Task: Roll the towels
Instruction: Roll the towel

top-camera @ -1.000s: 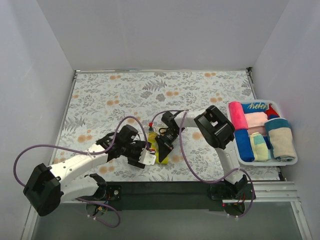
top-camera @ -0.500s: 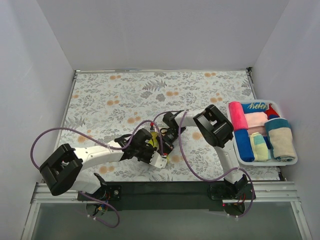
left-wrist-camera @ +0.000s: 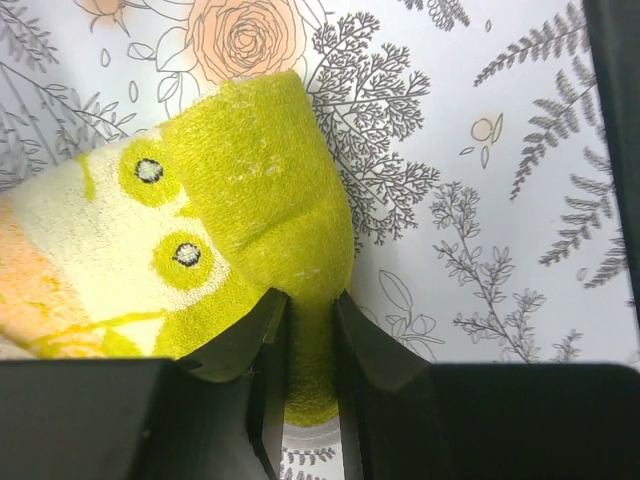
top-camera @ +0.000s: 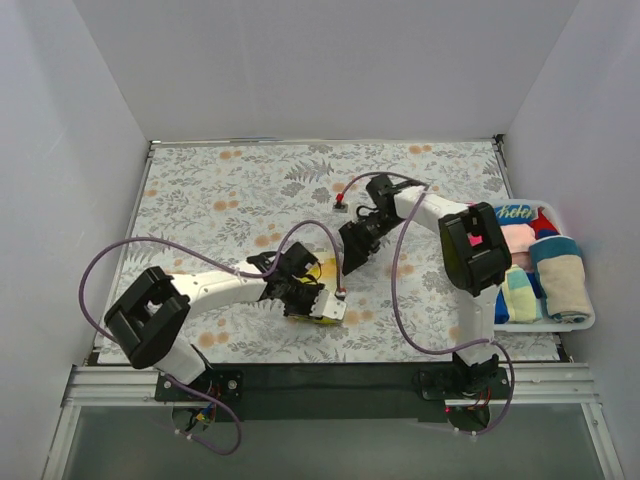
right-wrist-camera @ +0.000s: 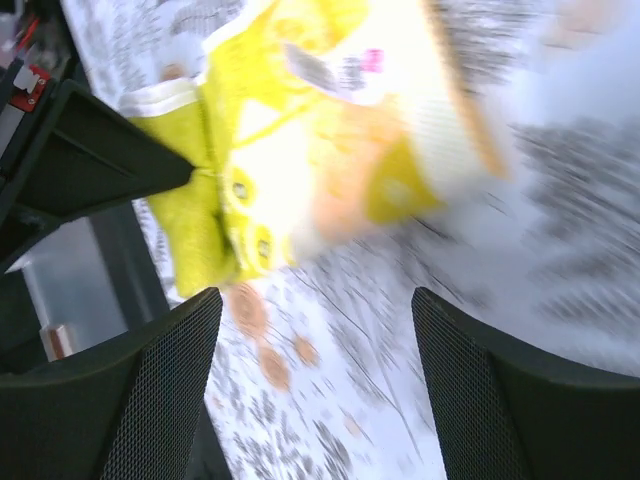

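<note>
A yellow patterned towel [top-camera: 326, 270] lies mostly flat, one end turned over, on the floral cloth near the table's front middle. In the left wrist view its yellow-green end [left-wrist-camera: 250, 190] is pinched between my left gripper's [left-wrist-camera: 310, 300] narrow jaws. From above, the left gripper [top-camera: 318, 304] sits right on the towel. My right gripper [top-camera: 356, 246] hangs up and to the right of it, apart from it. Its fingers [right-wrist-camera: 150, 400] stand wide with nothing between them, and the yellow towel [right-wrist-camera: 300, 130] shows blurred beyond them. Rolled towels, pink [top-camera: 514, 238], beige [top-camera: 566, 285] and pale yellow [top-camera: 518, 294], lie in the basket.
A white basket [top-camera: 545, 326] stands at the right edge, partly behind the right arm's elbow [top-camera: 474, 250]. Purple cables loop over both arms. The floral cloth [top-camera: 230, 190] covers the table, and white walls close in three sides.
The right gripper let go of the yellow towel, opened and drew back up and to the right. The left gripper moved right onto the towel and closed on its end.
</note>
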